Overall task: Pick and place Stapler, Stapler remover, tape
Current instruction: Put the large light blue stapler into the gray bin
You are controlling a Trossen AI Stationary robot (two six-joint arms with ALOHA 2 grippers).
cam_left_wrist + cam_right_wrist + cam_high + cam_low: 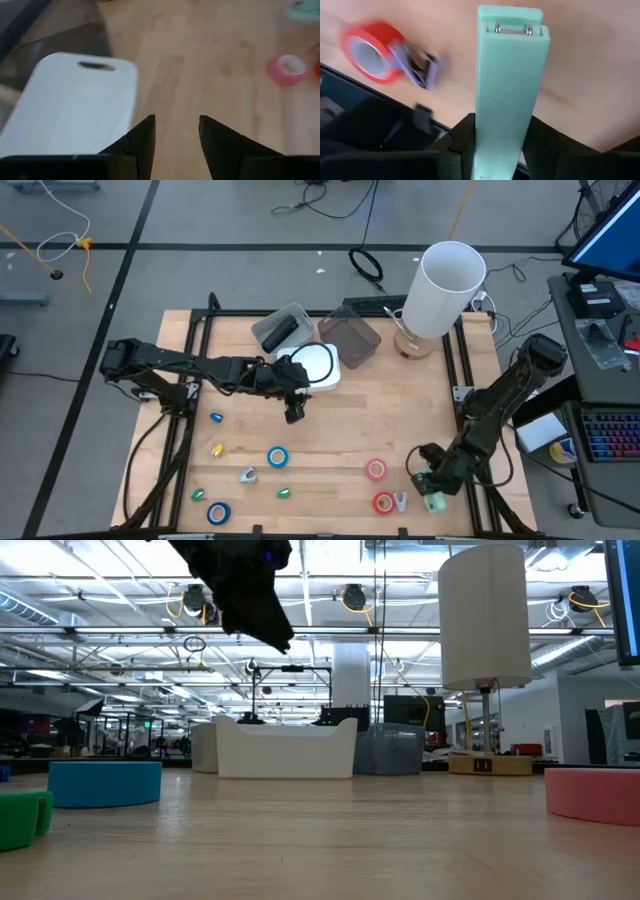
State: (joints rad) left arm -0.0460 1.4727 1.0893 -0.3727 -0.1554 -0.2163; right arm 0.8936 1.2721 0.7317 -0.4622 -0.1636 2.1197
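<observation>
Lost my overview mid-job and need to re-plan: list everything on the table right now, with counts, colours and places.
tape: 4; two blue front left, two red/pink front right
stapler: 1, mint green, in right gripper
stapler remover: 1, lilac, touching front red roll
small clips: yellow, green, front left
bins: white, clear, dark, table back
lamp: white, back right
left gripper: partly open, beside white bin
right gripper: front right edge

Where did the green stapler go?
The green stapler is clamped in the right pincer at the table's front right corner in the high view, beside a red tape roll and a small purple staple remover.
</observation>
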